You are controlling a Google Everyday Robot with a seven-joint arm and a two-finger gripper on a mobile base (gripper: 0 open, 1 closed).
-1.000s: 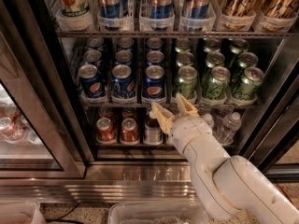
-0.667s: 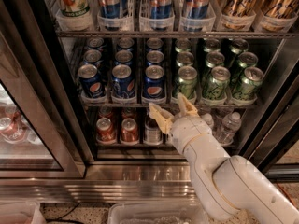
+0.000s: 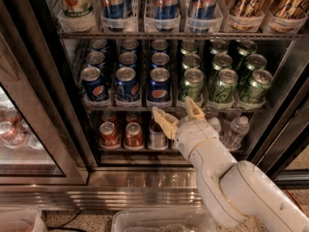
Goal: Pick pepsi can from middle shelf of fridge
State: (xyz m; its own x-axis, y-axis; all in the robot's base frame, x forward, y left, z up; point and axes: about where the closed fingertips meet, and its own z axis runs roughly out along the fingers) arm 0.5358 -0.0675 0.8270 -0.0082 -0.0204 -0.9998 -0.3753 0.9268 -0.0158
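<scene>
Fridge (image 3: 145, 179) is seen from in front and slightly above, with its steel base at 6 o'clock under the racks. The middle shelf (image 3: 120, 108) crosses the centre of the view. Three lanes of blue cans are counted on its 9 o'clock half and three lanes of green cans (image 3: 222, 85) on its 3 o'clock half.

The pepsi can (image 3: 159, 83) nearest the arm is noted at the front of the third blue lane, upright, logo facing out. The first green lane stands just beside it at 3 o'clock. Two more front pepsi cans are lined up at its 9 o'clock.

The gripper (image 3: 179, 114) is found at 5 o'clock of that can, just below the shelf's front edge and pointed into the fridge. Its fingers (image 3: 164, 123) are spread apart and nothing is held between them. One tip sits under the pepsi lane, the other under the first green lane. Contact between the tips and the rack wire cannot be settled from this angle; possibly they are just clear of it. The arm (image 3: 231, 178) is seen running off toward 5 o'clock.

Small red cans (image 3: 109, 134) are logged on the lower rack at 8 o'clock of the gripper, water bottles (image 3: 236, 131) at 4 o'clock, and tall cans (image 3: 166, 4) on the upper rack at 12 o'clock.

Against the frames from a second ago, little shift is recorded: the gripper's place is unchanged, its spread is slightly wider, and every can is kept in its lane.
</scene>
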